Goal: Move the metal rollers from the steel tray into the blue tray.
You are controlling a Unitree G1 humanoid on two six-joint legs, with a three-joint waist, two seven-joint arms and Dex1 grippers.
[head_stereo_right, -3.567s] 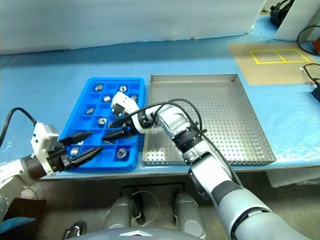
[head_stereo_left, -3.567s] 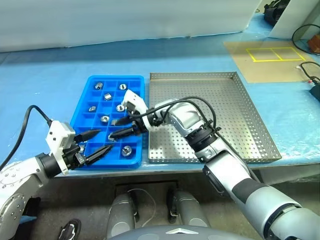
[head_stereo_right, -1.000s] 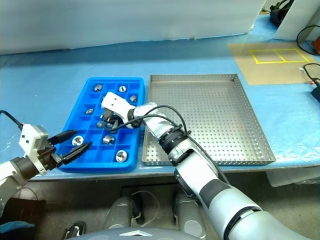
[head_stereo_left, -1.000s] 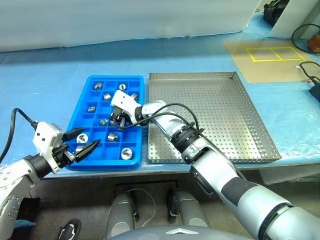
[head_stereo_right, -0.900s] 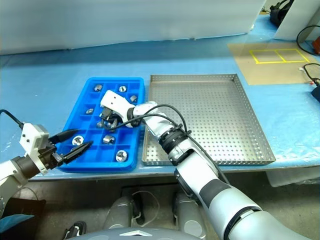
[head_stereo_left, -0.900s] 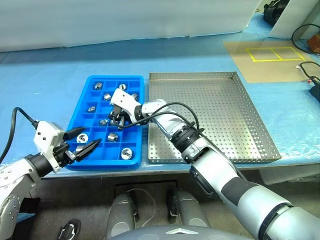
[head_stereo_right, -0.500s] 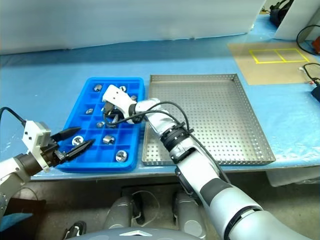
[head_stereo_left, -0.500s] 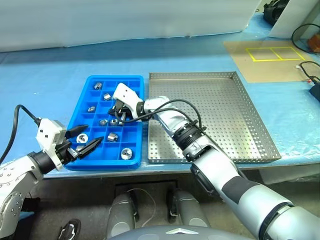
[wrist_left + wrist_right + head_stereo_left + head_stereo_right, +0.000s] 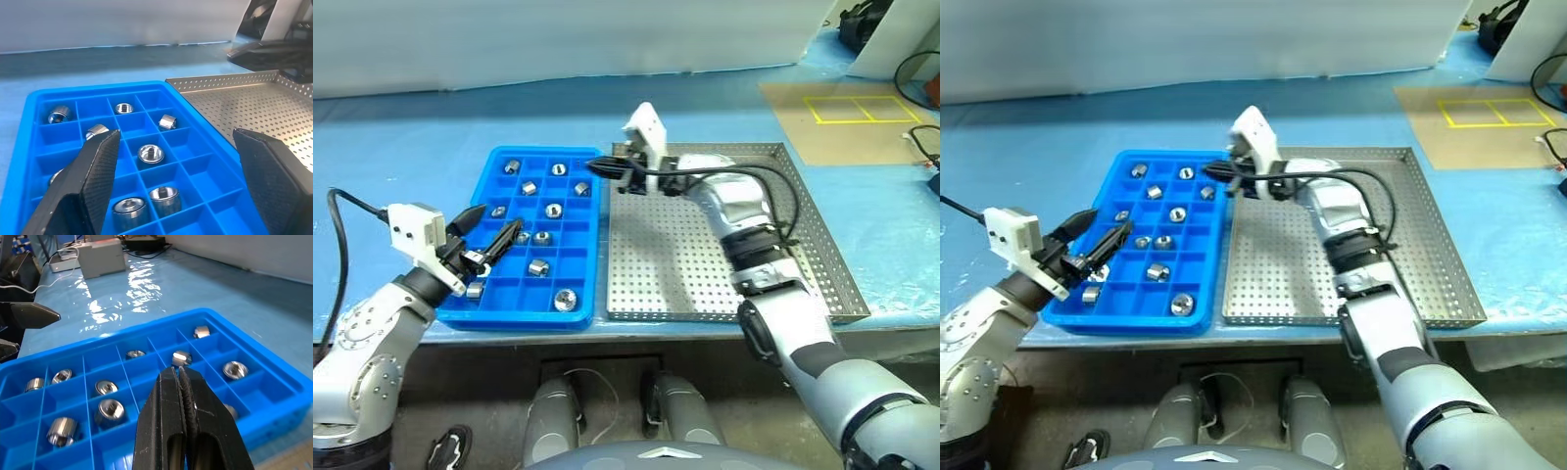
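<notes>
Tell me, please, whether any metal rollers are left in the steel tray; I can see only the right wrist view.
Observer: I see none on the steel tray's perforated floor, though the right arm covers part of its far side.
Operator: Thank you. Where is the right gripper relative to that tray?
Observer: The right gripper is above the tray's far left corner, right beside the blue tray's far right corner.
Operator: And is the left gripper carrying anything?
Observer: No. The left gripper is over the near left part of the blue tray, with its fingers wide open and nothing between them; the metal rollers lie in the compartments.
</notes>
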